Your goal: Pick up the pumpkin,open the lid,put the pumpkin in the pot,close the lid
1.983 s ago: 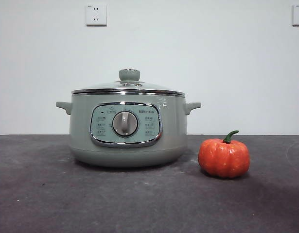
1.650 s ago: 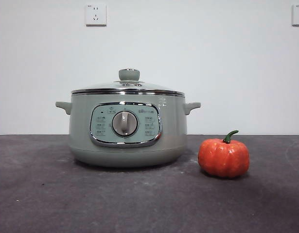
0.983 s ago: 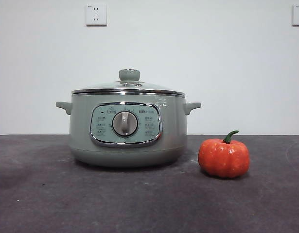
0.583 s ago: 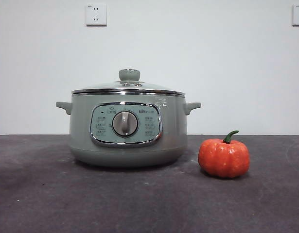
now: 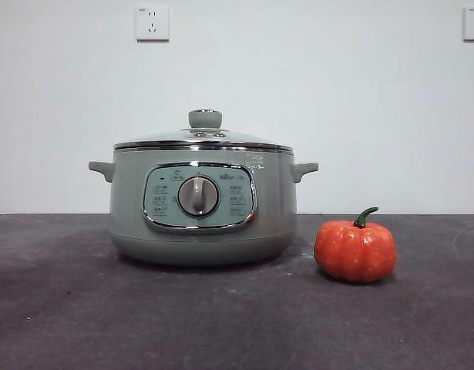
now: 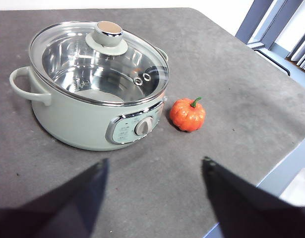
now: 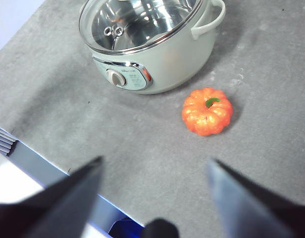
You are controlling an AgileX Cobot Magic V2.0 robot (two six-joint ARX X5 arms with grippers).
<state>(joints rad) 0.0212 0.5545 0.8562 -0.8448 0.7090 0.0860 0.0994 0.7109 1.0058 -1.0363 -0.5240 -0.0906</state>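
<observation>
The sage-green pot (image 5: 202, 204) stands on the dark table with its glass lid (image 5: 204, 137) shut on it, the green knob on top. The orange pumpkin (image 5: 354, 248) with a green stem sits on the table just right of the pot. The left wrist view shows the pot (image 6: 88, 116), the lid (image 6: 100, 59) and the pumpkin (image 6: 187, 114) ahead of my open, empty left gripper (image 6: 153, 166). The right wrist view shows the pumpkin (image 7: 207, 112) and the pot (image 7: 167, 59) ahead of my open, empty right gripper (image 7: 154, 166). Neither gripper shows in the front view.
The grey table (image 5: 221, 324) ends at an edge close under both grippers (image 7: 58, 173). Two wall sockets (image 5: 152, 23) hang on the white wall behind. A window frame (image 6: 271, 25) shows beyond the table's far corner.
</observation>
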